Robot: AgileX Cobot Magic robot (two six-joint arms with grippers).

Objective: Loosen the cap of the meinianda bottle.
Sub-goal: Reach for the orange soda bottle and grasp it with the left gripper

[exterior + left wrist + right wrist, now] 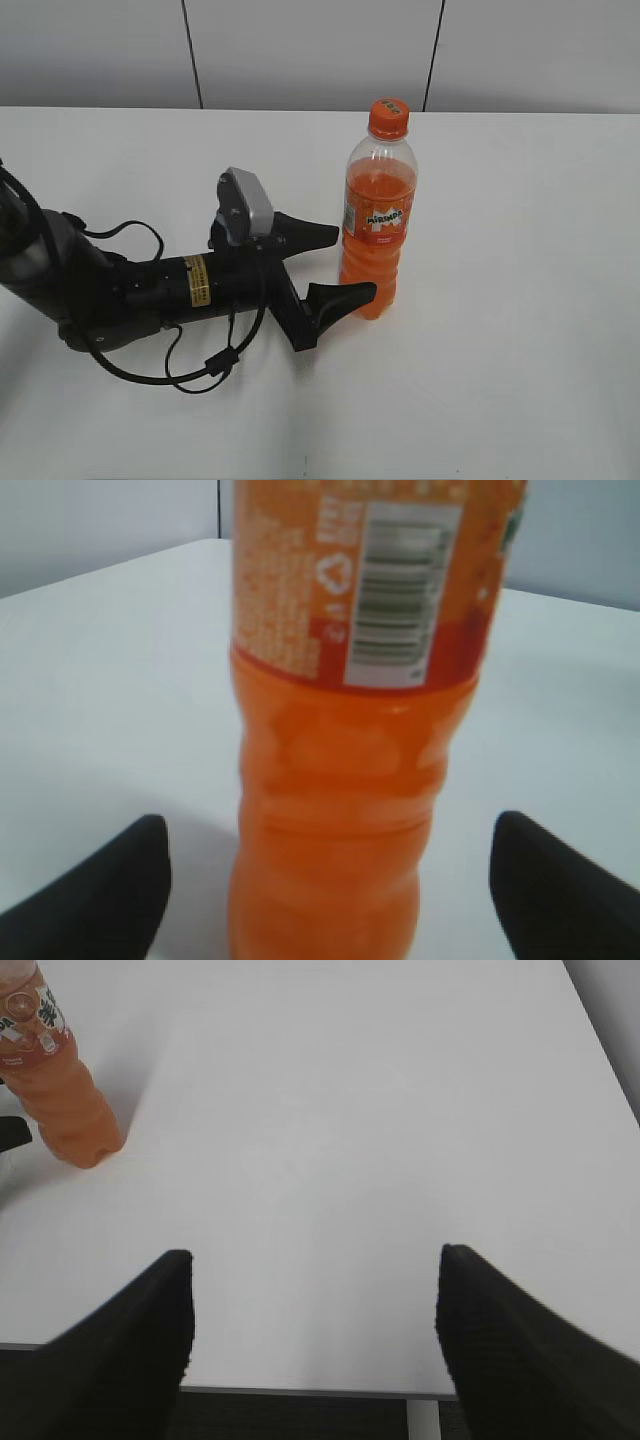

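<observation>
Orange soda fills the meinianda bottle [378,215], standing upright near the middle of the white tabletop [520,300], w/ its cap [389,117] screwed on top. Left gripper [340,265] lies low at the bottle's lower half, its 2 black fingers [340,297] spread wide on either side of the body, not touching it per the left wrist view. Right gripper [312,1320] is also spread, over bare tabletop near the edge, well apart from the bottle.

Bright even light, soft shadows, left wrist view blurred
</observation>
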